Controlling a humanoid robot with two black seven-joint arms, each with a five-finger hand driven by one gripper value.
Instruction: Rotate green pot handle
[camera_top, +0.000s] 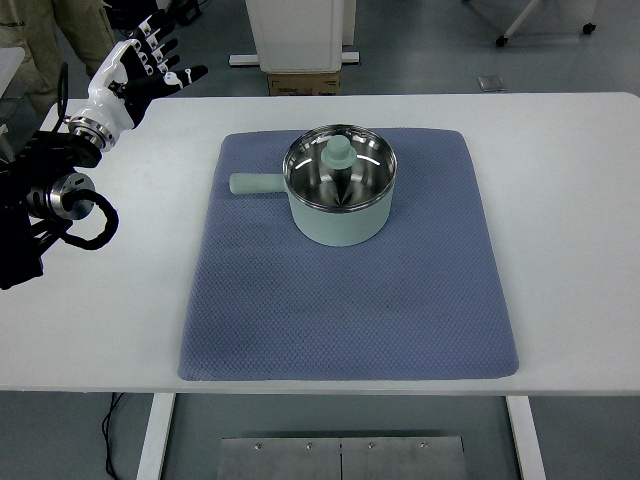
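A pale green pot (340, 215) with a glass lid and green knob (340, 152) stands on the upper middle of a blue mat (350, 300). Its short green handle (253, 184) points left. My left hand (140, 60) is raised at the far left corner of the table, well away from the pot, with fingers spread and holding nothing. Its black arm (45, 200) lies along the left edge. The right arm does not show.
The white table (560, 200) carries only the mat and pot. Beyond the far edge stand a white cabinet (300, 35) and a cardboard box (303, 83). A person's trouser legs (40, 40) show at the top left.
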